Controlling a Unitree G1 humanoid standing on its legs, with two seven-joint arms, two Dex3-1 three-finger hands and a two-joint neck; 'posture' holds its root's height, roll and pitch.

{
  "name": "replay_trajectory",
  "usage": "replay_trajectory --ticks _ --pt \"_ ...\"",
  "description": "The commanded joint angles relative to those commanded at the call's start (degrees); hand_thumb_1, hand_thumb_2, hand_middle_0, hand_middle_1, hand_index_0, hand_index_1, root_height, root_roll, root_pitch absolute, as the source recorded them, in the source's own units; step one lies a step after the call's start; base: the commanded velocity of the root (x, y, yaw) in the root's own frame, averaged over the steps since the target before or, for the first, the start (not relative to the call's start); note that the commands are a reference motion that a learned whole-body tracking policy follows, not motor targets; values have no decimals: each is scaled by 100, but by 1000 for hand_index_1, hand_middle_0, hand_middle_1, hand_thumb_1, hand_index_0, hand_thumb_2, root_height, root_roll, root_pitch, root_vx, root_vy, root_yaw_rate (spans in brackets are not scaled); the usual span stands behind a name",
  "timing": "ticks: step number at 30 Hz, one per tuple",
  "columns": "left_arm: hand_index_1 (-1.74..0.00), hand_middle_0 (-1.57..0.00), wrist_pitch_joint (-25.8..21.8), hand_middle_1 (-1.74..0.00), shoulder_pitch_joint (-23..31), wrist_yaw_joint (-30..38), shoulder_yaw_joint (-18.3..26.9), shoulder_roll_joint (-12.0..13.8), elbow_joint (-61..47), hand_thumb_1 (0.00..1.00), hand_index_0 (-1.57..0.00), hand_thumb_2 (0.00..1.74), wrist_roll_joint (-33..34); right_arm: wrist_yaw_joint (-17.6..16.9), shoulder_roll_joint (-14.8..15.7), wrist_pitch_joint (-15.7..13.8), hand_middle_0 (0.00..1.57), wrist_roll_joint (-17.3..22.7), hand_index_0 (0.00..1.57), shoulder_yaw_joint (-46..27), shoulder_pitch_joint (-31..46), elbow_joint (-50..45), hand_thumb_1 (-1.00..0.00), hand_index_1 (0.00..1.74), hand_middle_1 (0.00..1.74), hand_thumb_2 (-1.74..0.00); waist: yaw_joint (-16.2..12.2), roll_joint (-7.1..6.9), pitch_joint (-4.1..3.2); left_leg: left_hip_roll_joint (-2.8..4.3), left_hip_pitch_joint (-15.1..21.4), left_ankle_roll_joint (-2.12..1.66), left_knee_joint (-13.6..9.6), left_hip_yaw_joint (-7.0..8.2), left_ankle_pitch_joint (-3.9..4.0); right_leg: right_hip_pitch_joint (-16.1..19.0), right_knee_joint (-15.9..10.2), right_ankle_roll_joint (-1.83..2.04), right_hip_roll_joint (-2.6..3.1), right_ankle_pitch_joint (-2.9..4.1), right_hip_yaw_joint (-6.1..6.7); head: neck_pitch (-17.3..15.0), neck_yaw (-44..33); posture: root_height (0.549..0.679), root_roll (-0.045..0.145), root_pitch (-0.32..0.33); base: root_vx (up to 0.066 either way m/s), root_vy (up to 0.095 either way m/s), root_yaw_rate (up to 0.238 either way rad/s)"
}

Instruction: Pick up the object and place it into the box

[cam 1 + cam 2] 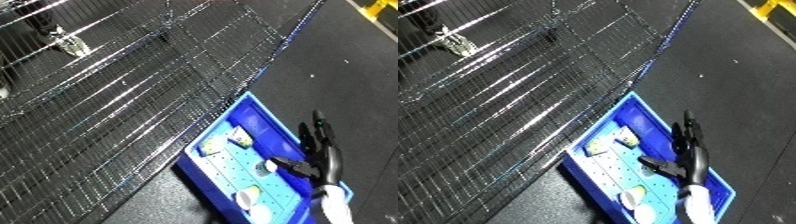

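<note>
left eye view: right hand (318,150) hovers over the blue bin (266,120), fingers straight, thumb spread, holding nothing | small pale objects (238,136) lie inside the bin beside a wire mesh rack (115,100) | right eye view: same hand, thumb above a white round object (634,196) near the bin's lower end; left hand unseen

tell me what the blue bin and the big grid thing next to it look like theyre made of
Blue bin: likely moulded plastic, with a uniform saturated colour, soft sheen and rounded rim. Grid: apparently metal wire mesh, thin crossing strands with bright glints, though a coating can't be ruled out.
</note>
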Motion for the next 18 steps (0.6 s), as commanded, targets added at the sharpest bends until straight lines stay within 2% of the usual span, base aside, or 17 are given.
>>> replay_trajectory --ticks 6,9,13,18 --pt "-1740 -1570 26 -1740 17 76 2 -17 -74 1000 -1570 1740 74 382 93 185 0 -712 0 320 -39 -632 0 0 0 0 123 -132 -16 25 -42 -7 -21 -76 53 25 7 -12 35 -23 -58 7 -615 662 81 34 13 -46 92" --pt "-1740 -1570 80 -1740 29 126 28 1 -95 1000 -1570 1740 124 607 93 328 0 -1007 0 540 -111 -928 0 0 0 0 230 -232 -22 38 -81 -6 38 -138 41 47 11 -26 43 -31 -108 4 -911 662 80 31 13 -84 124" --pt "-1740 -1570 142 -1740 78 130 107 28 -89 1000 -1570 1740 173 882 177 391 0 -1132 0 797 -223 -1211 0 0 0 0 405 -381 -14 78 -159 -10 148 -229 15 89 40 -51 55 -55 -204 -48 -1252 661 75 25 5 -116 152" --pt "-1740 -1570 273 -1740 123 25 256 87 -112 1000 -1570 1740 276 1160 338 445 0 -1172 0 1027 -316 -1436 0 0 0 0 624 -549 11 120 -252 -4 272 -355 12 150 177 -93 100 -133 -328 -137 -1741 659 66 12 22 -128 209"
